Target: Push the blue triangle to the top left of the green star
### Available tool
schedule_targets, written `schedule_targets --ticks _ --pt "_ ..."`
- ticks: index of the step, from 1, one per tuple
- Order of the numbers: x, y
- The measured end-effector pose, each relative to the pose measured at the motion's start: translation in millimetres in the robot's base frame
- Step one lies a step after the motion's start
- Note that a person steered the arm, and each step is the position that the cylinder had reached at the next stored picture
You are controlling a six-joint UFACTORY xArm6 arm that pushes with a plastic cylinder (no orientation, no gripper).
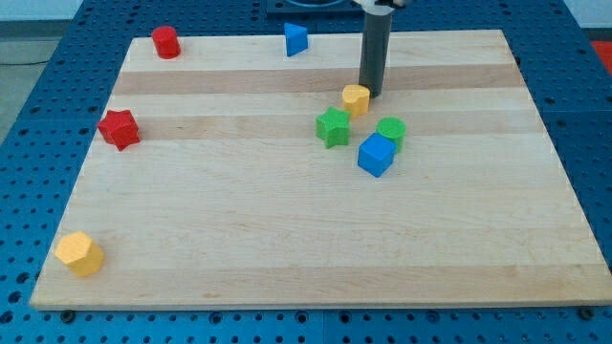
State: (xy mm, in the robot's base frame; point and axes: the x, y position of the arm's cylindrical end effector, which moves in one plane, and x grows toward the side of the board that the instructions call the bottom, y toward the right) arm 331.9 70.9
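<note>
While the wooden board (pixel 287 248) lies flat, my tip (pixel 370 94) touches the small yellow block (pixel 356 98) at its 1 o'clock; it has no hand. At 11 o'clock from the green star (pixel 333 126), well apart, sits the blue triangle (pixel 295 39).

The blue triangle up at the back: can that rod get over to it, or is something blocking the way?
Probably yes. My tip sits beside the yellow block, and the board between it and the blue triangle, toward the view's upper left, holds no blocks. The green star lies below that path.
</note>
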Motion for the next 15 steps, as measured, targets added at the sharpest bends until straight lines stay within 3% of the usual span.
schedule_targets --ticks 2,3,4,10,12,13,15 --pt "-5 1" --pt "-91 22" --pt "-138 20" --pt "-139 -108" --pt "-129 -183" --pt "-113 -200" --pt "-140 -171"
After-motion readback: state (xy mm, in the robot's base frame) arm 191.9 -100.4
